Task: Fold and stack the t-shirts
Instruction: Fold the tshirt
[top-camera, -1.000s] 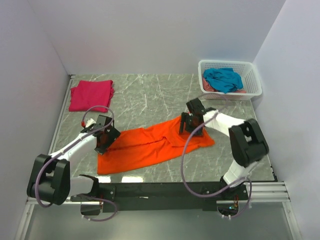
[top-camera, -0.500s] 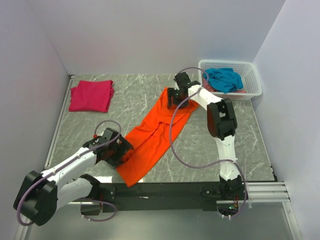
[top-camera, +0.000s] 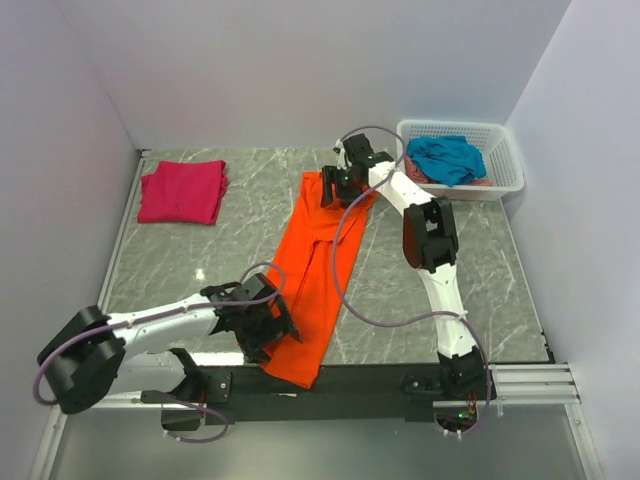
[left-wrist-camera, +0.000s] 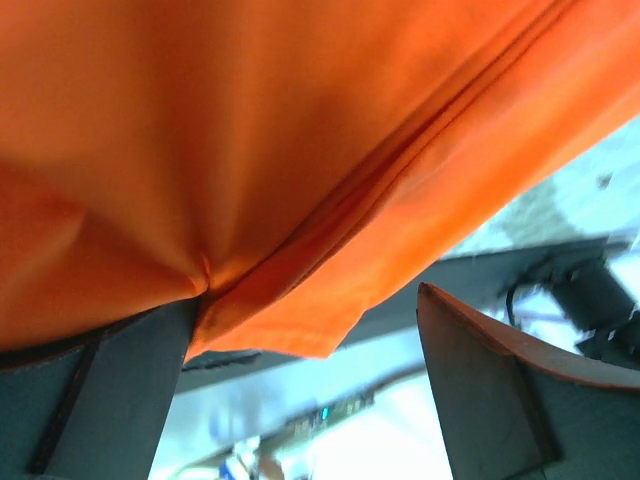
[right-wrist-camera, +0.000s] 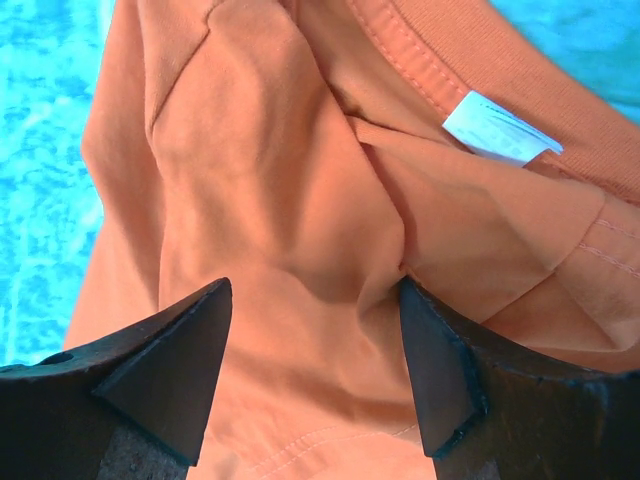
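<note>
The bright orange t-shirt (top-camera: 325, 250) lies stretched in a long strip from the far middle of the table to its near edge. My right gripper (top-camera: 340, 185) is over its far collar end; in the right wrist view the gripper (right-wrist-camera: 315, 282) is open over rumpled orange cloth (right-wrist-camera: 280, 180) with a white label (right-wrist-camera: 495, 128). My left gripper (top-camera: 265, 325) is at the near end; in the left wrist view it (left-wrist-camera: 308, 295) is open, with orange cloth (left-wrist-camera: 250, 130) draped against one finger. The folded magenta-pink t-shirt (top-camera: 182, 191) lies far left. The teal-blue t-shirt (top-camera: 445, 158) is in the basket.
The white lattice basket (top-camera: 505, 170) stands at the far right corner, with some pink cloth (top-camera: 418, 175) under the teal shirt. The orange shirt's near end hangs over the table's front edge onto the black rail (top-camera: 350, 380). Grey marble table (top-camera: 200, 260).
The orange shirt swung from lying crosswise to lengthwise. My right gripper moved far and left with its collar end; my left gripper moved near and right with the other end.
</note>
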